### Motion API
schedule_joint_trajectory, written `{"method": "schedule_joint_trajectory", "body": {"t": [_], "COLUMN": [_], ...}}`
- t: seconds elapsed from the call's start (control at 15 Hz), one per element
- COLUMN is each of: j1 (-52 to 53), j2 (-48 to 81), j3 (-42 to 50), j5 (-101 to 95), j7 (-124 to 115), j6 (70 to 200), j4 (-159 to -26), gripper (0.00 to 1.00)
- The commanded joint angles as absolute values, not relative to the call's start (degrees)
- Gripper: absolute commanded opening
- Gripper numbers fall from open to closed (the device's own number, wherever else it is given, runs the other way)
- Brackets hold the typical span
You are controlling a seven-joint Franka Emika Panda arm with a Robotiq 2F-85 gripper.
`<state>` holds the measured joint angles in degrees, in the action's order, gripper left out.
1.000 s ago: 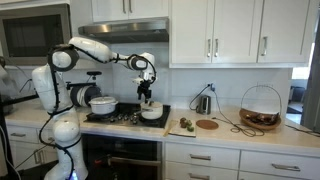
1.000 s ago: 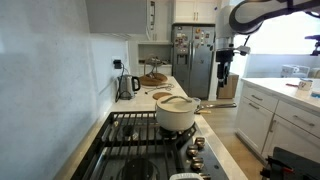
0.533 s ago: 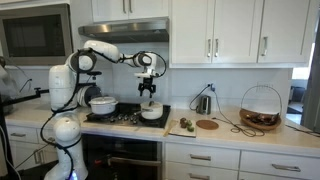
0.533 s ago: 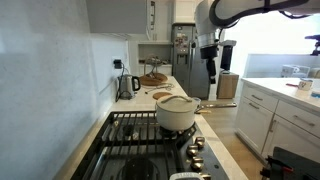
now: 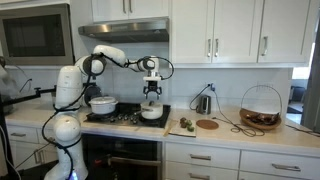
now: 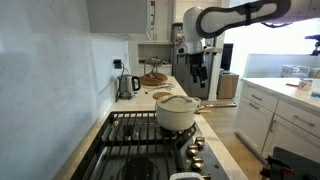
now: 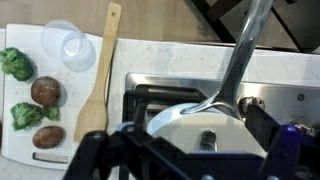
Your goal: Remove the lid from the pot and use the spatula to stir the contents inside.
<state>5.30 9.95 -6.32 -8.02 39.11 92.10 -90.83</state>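
The small white pot (image 5: 152,112) stands on the stove's right side with its white lid (image 7: 195,128) on; a long silver handle (image 7: 238,55) sticks out from it. It also shows in an exterior view (image 6: 177,112). My gripper (image 5: 152,91) hangs open and empty above the pot, apart from the lid, and shows in both exterior views (image 6: 196,72). In the wrist view its fingers (image 7: 190,155) spread wide on either side of the lid knob (image 7: 208,140). The wooden spatula (image 7: 100,80) lies on the counter beside the stove.
A larger white pot (image 5: 103,104) sits on the stove's left side. A white cutting board (image 7: 22,105) holds broccoli, brown vegetables and a clear glass bowl (image 7: 68,45). A kettle (image 5: 203,103) and a wire basket (image 5: 261,108) stand further along the counter.
The arm has turned the gripper and shifted it a little sideways above the small pot. The gripper stays open and the lid has not moved.
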Motion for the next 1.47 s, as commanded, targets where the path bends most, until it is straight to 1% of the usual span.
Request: {"method": "schedule_joint_trajectory", "body": {"t": [0.0,0.2,0.53,1.4], "j1": [5.36,5.45,5.86,5.94], "j2": [12.58,13.99,16.8,17.39], "j3": [-7.59,-8.55,-9.53,-10.08], "j5": [-6.78,-5.15,-1.63,0.92], "j7": [43.26,44.56,43.3,43.5], "j6": [97.58,100.88,99.34,100.69], "j4": [-89.02,-88.91,-86.15,-87.15], "gripper": [1.0,1.0,1.0,1.0]}}
